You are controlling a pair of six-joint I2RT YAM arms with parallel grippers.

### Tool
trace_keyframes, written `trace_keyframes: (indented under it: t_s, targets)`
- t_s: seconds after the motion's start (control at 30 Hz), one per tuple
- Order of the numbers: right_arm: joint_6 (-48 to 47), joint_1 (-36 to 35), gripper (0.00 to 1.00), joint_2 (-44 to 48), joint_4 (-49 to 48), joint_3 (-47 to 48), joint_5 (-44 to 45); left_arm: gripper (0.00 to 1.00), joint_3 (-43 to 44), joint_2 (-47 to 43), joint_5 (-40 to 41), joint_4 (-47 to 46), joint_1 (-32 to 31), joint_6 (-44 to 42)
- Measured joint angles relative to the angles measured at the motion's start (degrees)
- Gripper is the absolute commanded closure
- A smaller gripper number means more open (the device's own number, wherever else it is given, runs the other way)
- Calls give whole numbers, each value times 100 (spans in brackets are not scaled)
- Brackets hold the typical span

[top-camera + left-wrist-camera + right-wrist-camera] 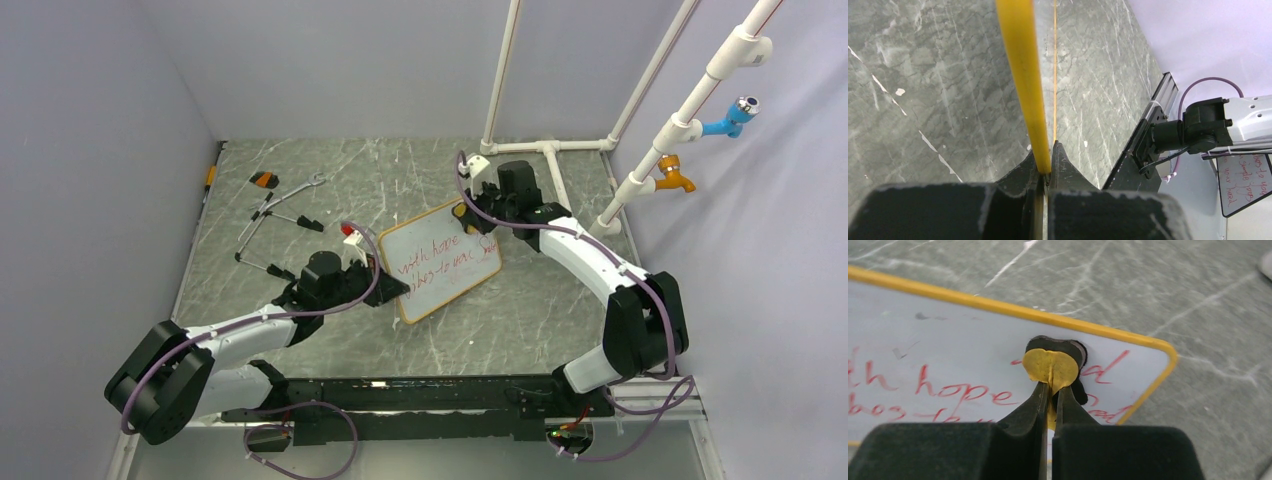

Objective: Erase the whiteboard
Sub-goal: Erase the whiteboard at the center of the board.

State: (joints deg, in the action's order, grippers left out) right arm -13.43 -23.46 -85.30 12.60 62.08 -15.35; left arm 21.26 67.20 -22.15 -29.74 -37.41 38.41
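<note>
Soft, even light filled the room, and shadows were faint. Close up, the right gripper (1050, 390) looked fuzzy.

One whiteboard (440, 262) held above one table (520, 320), two robot arms (240, 335) (590, 255) reaching in, two taps (730, 117) (677, 178) sticking out, one yellow pad (1050, 367) being held.

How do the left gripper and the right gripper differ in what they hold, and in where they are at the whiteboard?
The left gripper is shut on the yellow frame of the whiteboard; the right gripper is shut on a small yellow eraser. The left gripper is at the board's near left edge; the right gripper is by its far corner, with the eraser over the red writing. Both are shut.
</note>
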Motion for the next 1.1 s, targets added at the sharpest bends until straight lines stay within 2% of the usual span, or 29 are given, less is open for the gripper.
trace_keyframes:
  t_s: [0.17,0.27,0.53,0.67,0.77,0.97,1.1]
  targets:
    - [-463,-52,100,2,304,2,-946,100,-39,0,9,-24,2,0]
    - [-450,-149,100,2,378,2,-1119,100,-39,0,20,-20,2,-2]
    - [295,-286,100,39,-7,-68,225,100,-39,0,109,-90,2,-4]
    - [286,-249,100,9,-42,-61,485,100,-39,0,105,-101,2,-7]
    - [26,-247,100,-13,46,-15,186,100,-39,0,98,-96,2,-4]
    - [-463,-254,100,-26,409,2,-1130,100,-39,0,87,-87,2,-26]
    - [-223,-308,100,-26,398,-2,-1093,100,-39,0,96,-85,2,-37]
